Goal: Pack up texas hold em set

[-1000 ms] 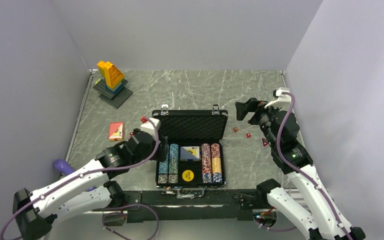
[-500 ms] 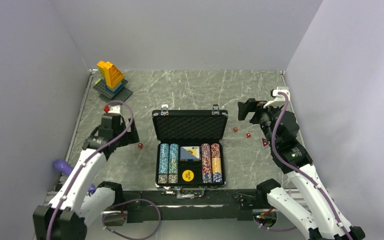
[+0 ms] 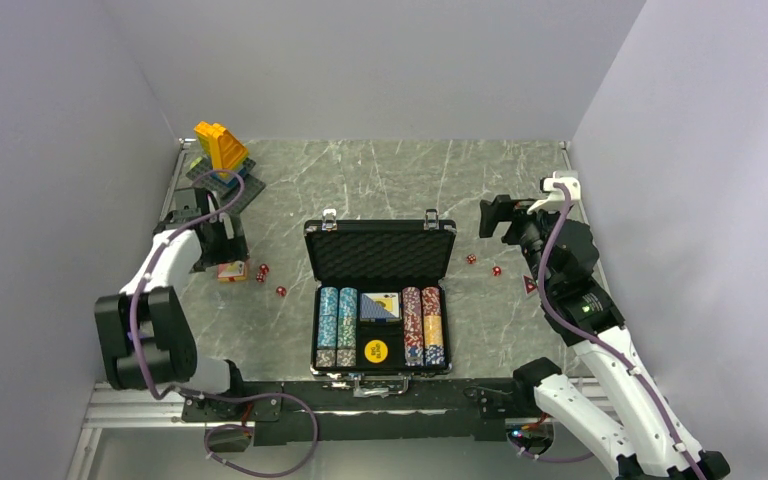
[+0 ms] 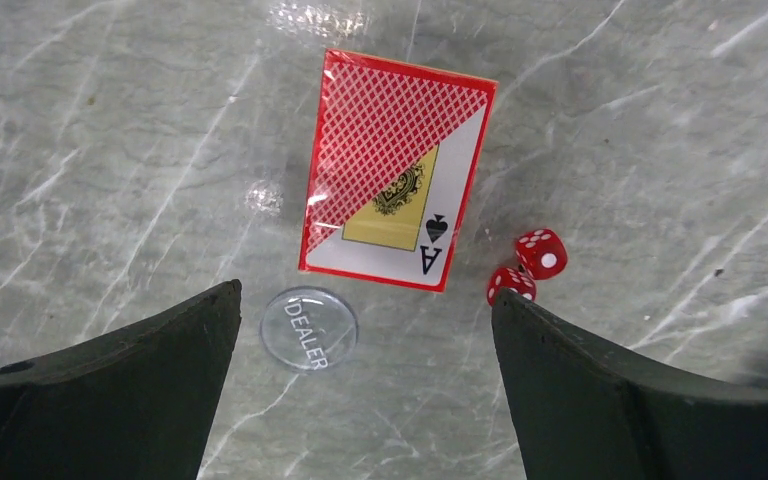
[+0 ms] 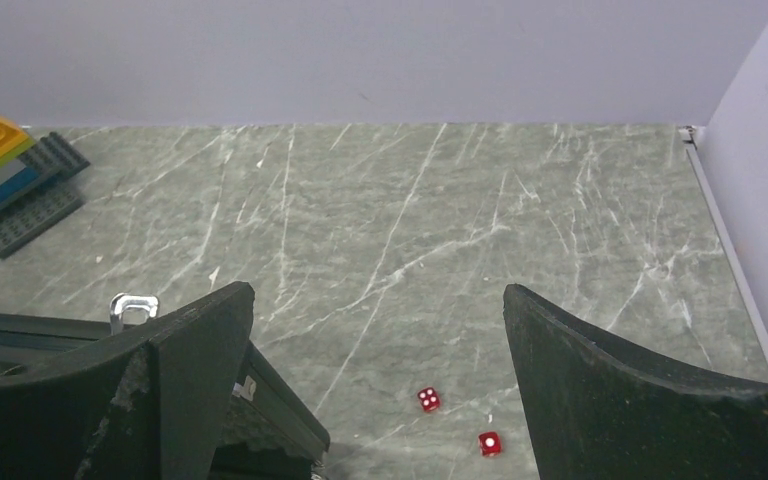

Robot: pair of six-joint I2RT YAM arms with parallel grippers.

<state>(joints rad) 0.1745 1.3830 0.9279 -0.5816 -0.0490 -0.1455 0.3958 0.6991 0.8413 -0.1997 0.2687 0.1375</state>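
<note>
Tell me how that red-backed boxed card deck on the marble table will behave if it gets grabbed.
The red-backed boxed card deck looks glossy, with glare on its left edge, so it may slip in a grip. Lying flat, it would probably slide rather than tip when pushed. The two small red dice beside its corner could get knocked and roll.

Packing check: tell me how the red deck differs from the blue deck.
The red deck lies loose on the table, left of the case; the blue deck sits in the case, between the chip rows. The red deck has a red diamond pattern; the blue deck shows blue with a yellow corner. The open left gripper hangs over the red deck; none is over the blue deck. Both lie flat.
</note>
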